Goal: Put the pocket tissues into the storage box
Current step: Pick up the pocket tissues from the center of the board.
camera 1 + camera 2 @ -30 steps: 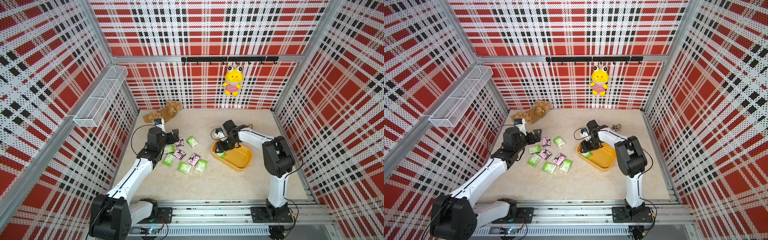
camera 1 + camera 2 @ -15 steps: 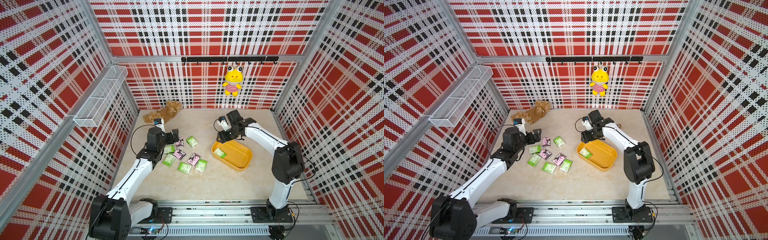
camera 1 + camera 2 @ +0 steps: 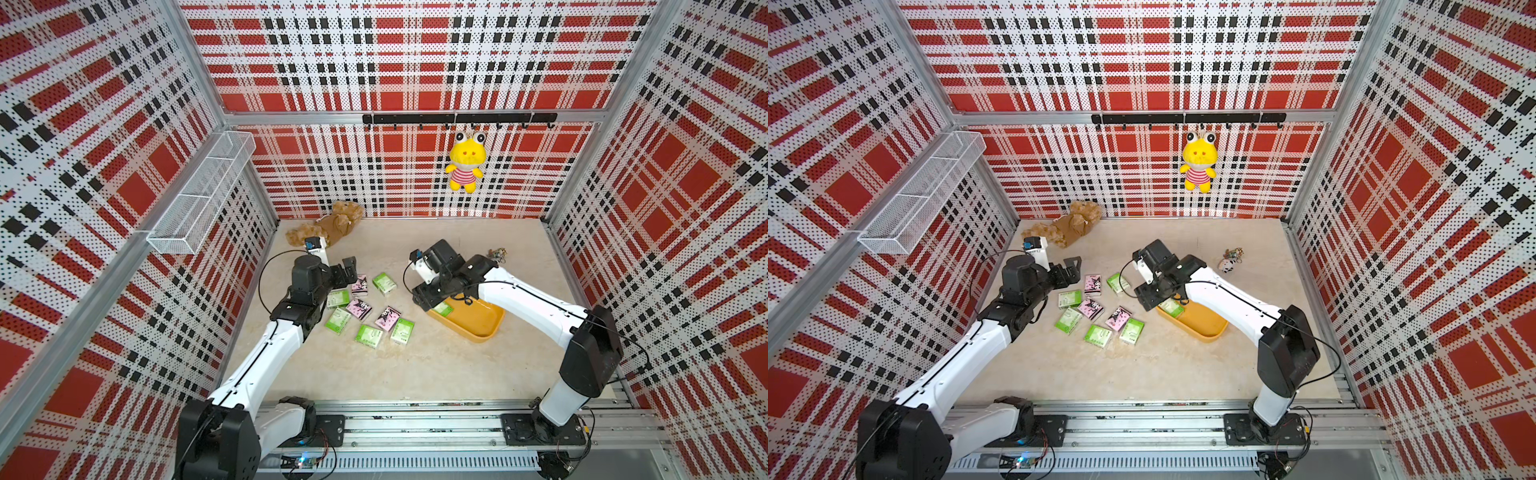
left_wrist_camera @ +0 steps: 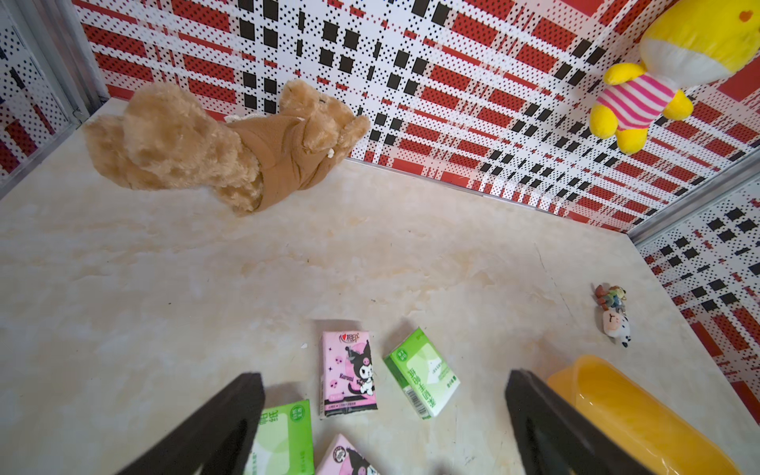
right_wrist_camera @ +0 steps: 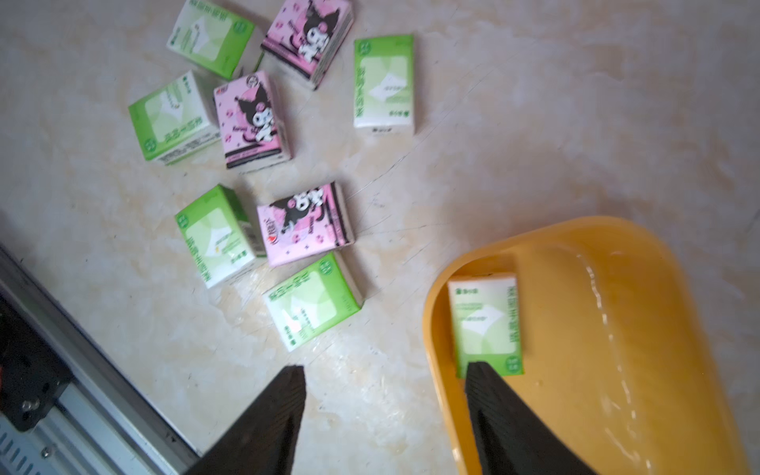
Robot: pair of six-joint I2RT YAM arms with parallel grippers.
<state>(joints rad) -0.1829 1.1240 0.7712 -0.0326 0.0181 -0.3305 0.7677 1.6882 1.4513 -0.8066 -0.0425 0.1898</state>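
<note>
One green packet (image 5: 485,325) lies inside the storage box (image 5: 658,349); the other pocket tissues (image 5: 251,119) are scattered beside it. The right gripper (image 5: 386,368), over the box's rim, and the left gripper (image 4: 384,375) are seen open and empty. The packet nearest the box (image 5: 312,300) is best pinched squarely across its narrow width.

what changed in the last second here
The right pincer lifted off the green packet it left in the storage box, opened wider and swung toward the loose packets. The left pincer, the eight loose packets and the box stayed put.
</note>
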